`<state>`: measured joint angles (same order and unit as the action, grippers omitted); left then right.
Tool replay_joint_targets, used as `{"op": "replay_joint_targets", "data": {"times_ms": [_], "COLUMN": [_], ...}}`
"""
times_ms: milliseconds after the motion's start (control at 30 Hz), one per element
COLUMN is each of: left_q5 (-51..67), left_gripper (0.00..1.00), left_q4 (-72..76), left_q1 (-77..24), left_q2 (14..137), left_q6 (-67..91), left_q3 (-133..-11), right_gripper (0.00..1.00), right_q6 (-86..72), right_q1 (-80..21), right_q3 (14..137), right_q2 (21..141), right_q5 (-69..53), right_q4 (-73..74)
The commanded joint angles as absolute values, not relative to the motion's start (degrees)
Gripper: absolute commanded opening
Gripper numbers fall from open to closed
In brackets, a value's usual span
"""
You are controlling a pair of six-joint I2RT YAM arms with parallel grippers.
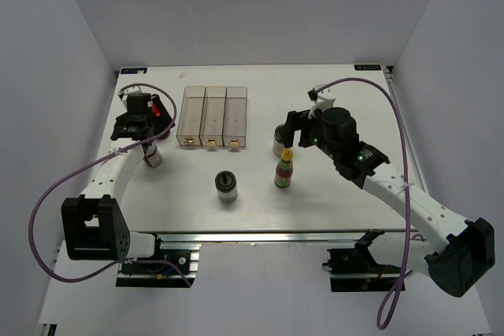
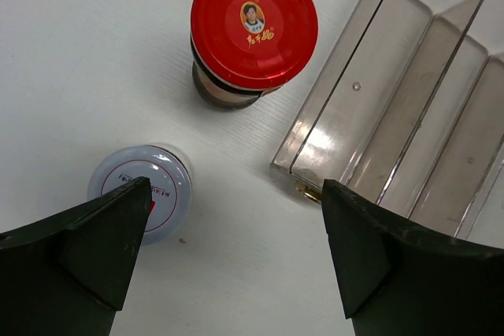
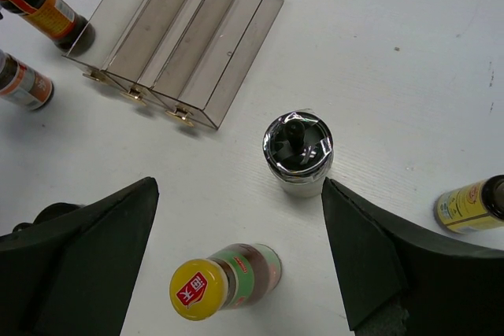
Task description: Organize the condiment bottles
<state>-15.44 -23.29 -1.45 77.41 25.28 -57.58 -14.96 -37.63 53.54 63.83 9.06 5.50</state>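
The black-capped jar (image 1: 226,185) stands upright nearest the front edge of the bench (image 1: 339,202), roughly in the middle. At about three o'clock from it stands the yellow-capped bottle (image 1: 284,169), and just past that, near twelve o'clock, is a shiny-topped jar (image 1: 277,145).

The right pincer (image 3: 236,186) hangs over this pair with its jaws spread wide and nothing gripped. In its wrist view the yellow-capped bottle shows low between the two fingers, touching neither. The shiny-topped jar sits ahead at about one o'clock. A yellow-labelled bottle (image 3: 471,204) peeks out at three o'clock, partly cut off by the edge of the view.

At about ten o'clock from the black-capped jar stands a white-capped bottle (image 1: 153,157). The left pincer (image 2: 236,186) hovers above it, also fully spread and holding nothing. In that wrist view the white cap lies by the tip of the left finger, partly covered by it. The red-capped jar (image 2: 253,25) stands beyond at twelve o'clock, apart from the white-capped bottle.

Farthest back is the clear three-slot rack (image 1: 213,116), at twelve o'clock from the black-capped jar. Its near corner is just beside the red-capped jar, and no bottle is in its slots.
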Motion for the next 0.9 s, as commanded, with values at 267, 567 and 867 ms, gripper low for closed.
{"op": "replay_joint_targets", "data": {"times_ms": [267,567,867], "left_q5": [-19.1,-20.6,-21.1], "left_gripper": [0.98,0.98,0.98], "left_q4": [-19.2,-17.3,-20.1], "left_q1": [-1.3,-1.0,-0.1], "left_q2": [82.3,93.4,103.6], "left_q6": [20.2,16.7,16.4], "left_q3": [-62.1,-70.5,-79.8], "right_gripper": [0.89,0.89,0.89], "right_q6": [-13.3,-12.2,-11.8], "right_q1": [-37.8,-37.8,-37.7], "right_q3": [53.9,53.8,54.3], "right_q2": [64.2,64.9,65.8], "right_q5": [11.9,13.4,14.2], "right_q4": [2.8,3.7,4.8]}}
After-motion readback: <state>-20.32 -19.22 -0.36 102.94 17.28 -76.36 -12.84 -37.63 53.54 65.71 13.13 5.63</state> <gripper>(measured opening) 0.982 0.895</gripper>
